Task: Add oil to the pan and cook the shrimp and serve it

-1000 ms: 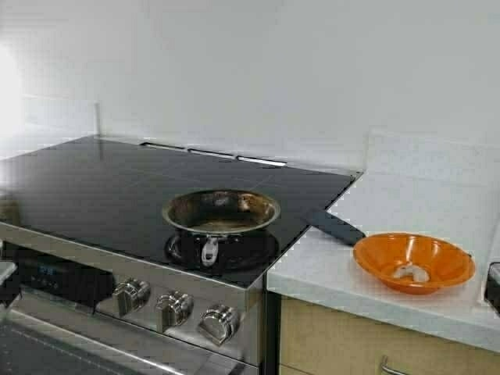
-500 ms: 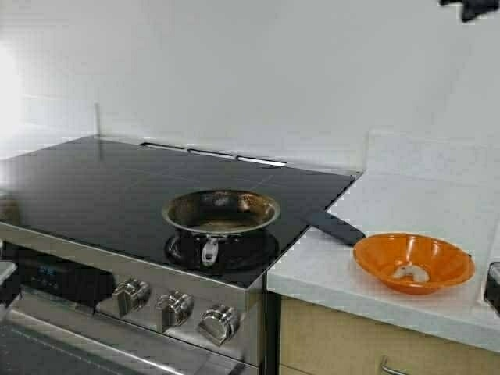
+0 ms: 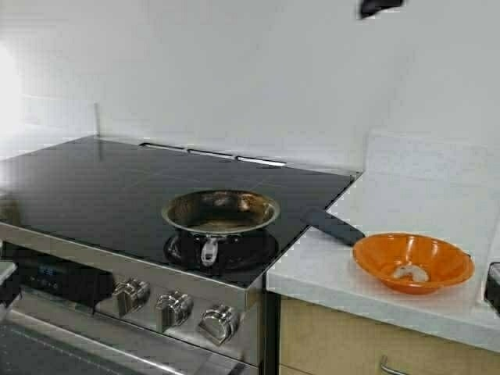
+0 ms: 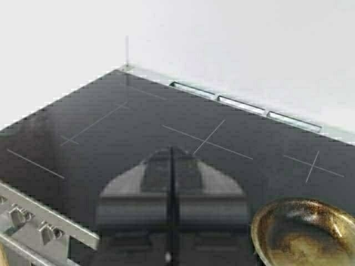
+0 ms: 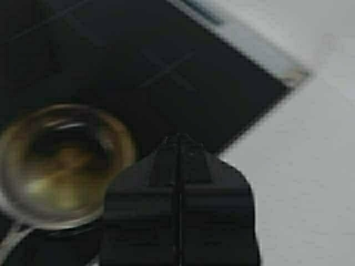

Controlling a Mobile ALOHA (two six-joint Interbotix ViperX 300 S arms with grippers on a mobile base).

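Observation:
The pan (image 3: 221, 212) sits on the front right burner of the black stove top, its stub handle toward the knobs. It also shows in the left wrist view (image 4: 307, 233) and the right wrist view (image 5: 60, 163), with a yellowish film on its browned bottom. The shrimp (image 3: 411, 272) lies in an orange bowl (image 3: 413, 259) on the counter to the right. My right gripper (image 5: 178, 137) is shut and empty, high above the stove's right edge; a dark part of it shows at the top of the high view (image 3: 380, 6). My left gripper (image 4: 171, 151) is shut and empty over the stove, left of the pan. The oil is out of view.
A black utensil handle (image 3: 336, 226) lies across the stove's right edge onto the white counter (image 3: 328, 269). Three knobs (image 3: 173, 308) line the stove's front. A dark object (image 3: 492, 285) pokes in at the right edge. A white wall stands behind the stove.
The right arm has come into the high view at the top and moved left along the top edge. Pan, bowl and shrimp have not moved.

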